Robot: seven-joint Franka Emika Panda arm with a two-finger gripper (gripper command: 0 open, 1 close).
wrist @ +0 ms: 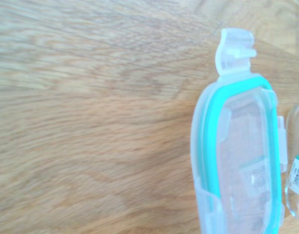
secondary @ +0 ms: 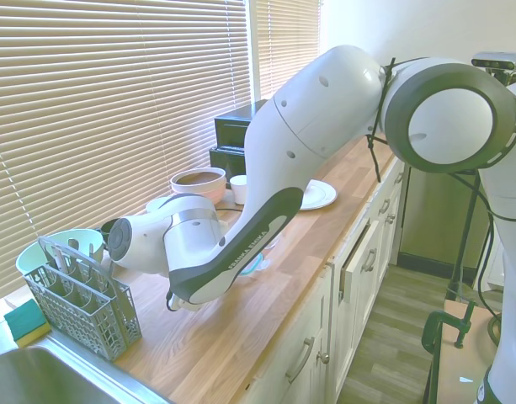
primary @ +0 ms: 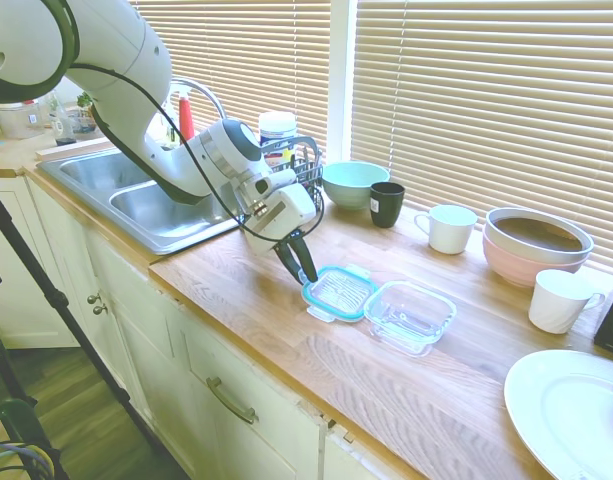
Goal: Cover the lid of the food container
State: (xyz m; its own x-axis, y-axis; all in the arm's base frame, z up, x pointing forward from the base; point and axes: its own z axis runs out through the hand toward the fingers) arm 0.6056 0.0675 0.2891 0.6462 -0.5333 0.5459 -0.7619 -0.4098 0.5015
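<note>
While my pincer (primary: 298, 262) stands released at the lid's (primary: 339, 292) nine o'clock edge, I should clench its rim squarely. Container (primary: 410, 316) waits at three o'clock; I should lower the lid level.

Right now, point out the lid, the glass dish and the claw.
lid (primary: 338, 292): first exterior view, clear centre panel.
glass dish (primary: 410, 316): first exterior view, clear bottom.
claw (primary: 299, 268): first exterior view, between the dark fingertips.

The wooden countertop (primary: 286, 330) bears the lid (primary: 338, 292), food container (primary: 410, 316), mugs (primary: 449, 228), bowls (primary: 537, 243).
</note>
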